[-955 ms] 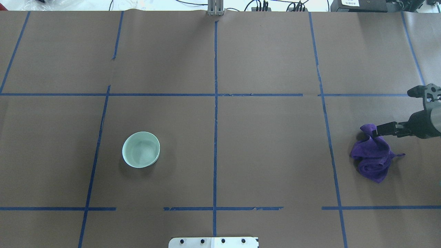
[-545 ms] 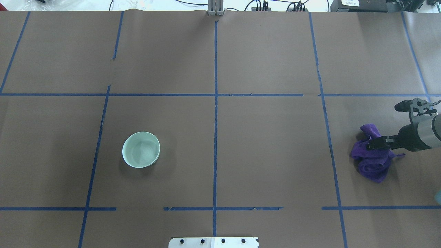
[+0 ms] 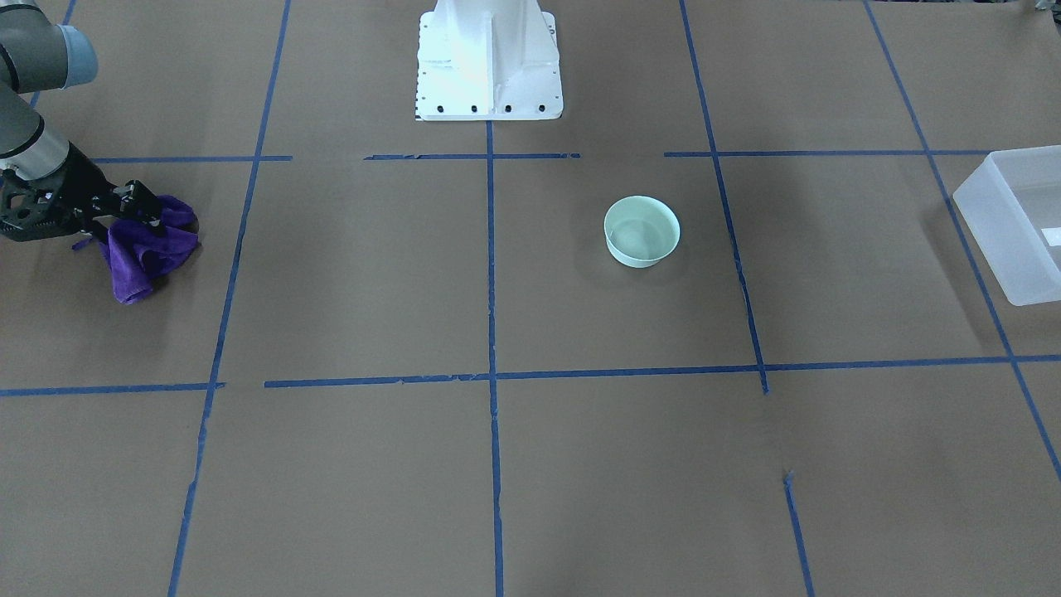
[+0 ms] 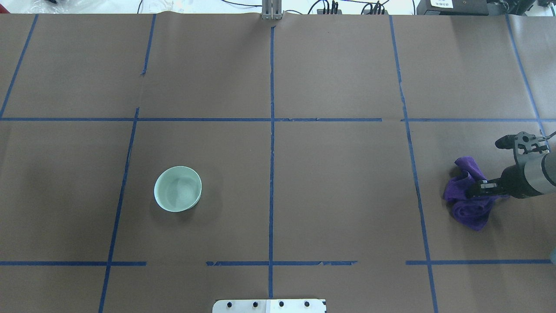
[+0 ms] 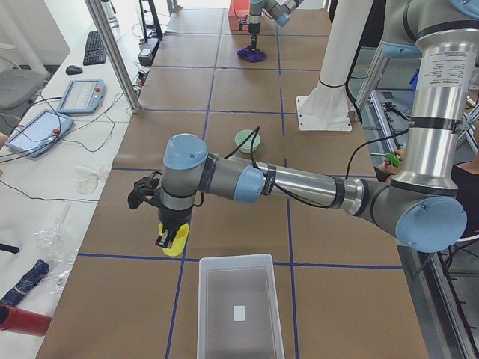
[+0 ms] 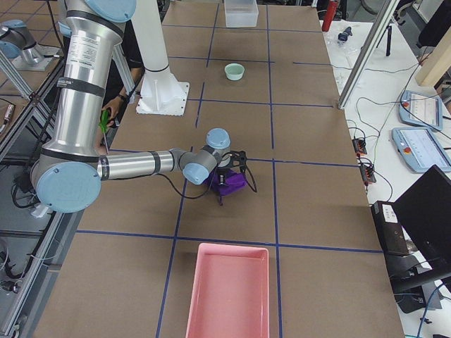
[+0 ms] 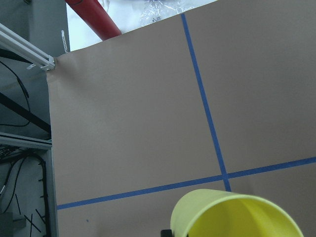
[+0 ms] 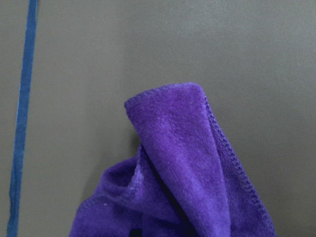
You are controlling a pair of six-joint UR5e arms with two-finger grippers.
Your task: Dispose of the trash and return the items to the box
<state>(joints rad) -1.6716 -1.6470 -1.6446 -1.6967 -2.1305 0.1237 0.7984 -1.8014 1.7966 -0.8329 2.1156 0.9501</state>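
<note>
Sitting at left hand [image 5: 165,241], yellow cup [image 5: 176,248], box [image 5: 236,259] nearby

Yellow cup [image 7: 237,217] rim close, blue tape lines [image 7: 201,94], brown table [image 7: 123,123]

Overhead: above the robot, looking forward and down, wide over the worktop [image 4: 339,65].
Front-facing: operators' edge, facing the base [image 3: 487,62], steep; shares mint bowl [image 4: 177,188] and purple cloth [image 4: 467,208] with overhead.
Left, right: worktop's ends, looking lengthwise.
Wrists: close; left on yellow cup [image 7: 237,217], right on cloth.
</note>
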